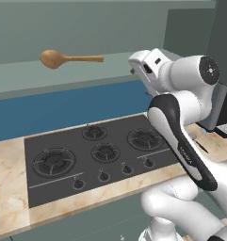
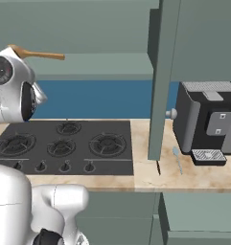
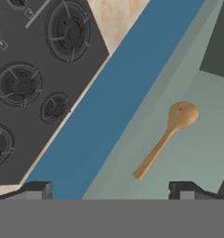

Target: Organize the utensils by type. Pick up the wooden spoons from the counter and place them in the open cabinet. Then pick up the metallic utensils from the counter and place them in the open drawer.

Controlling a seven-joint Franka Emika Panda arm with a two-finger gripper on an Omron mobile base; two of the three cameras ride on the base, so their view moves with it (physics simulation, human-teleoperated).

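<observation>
Kitchen, rendered: beige-tan marbled counter [image 2: 150, 174] over grey-green base cabinets, with a blue backsplash [image 1: 63, 110] behind it. Set into the counter, one black cooktop [image 1: 93, 157] with four burners and a row of knobs along its front edge. Wall cabinet [image 1: 49, 75], grey-green, one, with its tall door [image 2: 160, 81] swung outward and a small round knob on the door's lower part. Contents of the cabinet shelf: one large orange-brown wooden spoon [image 1: 68, 59], lying flat, oval bowl toward the left in the left base view, long handle pointing right; nothing touches it. On the counter to the right of the cooktop: one black and grey coffee machine [image 2: 208, 122], and one pale blue-grey metal spoon [image 2: 177, 159] lying just in front of and beside the machine, near the foot of the open door. A second slim dark item lies on the counter by the door's lower edge; too small to identify. Gripper [image 3: 111, 189]: one, jaws spread wide apart and holding nothing, hovering above the shelf with the wooden spoon between and beyond its fingertips.
</observation>
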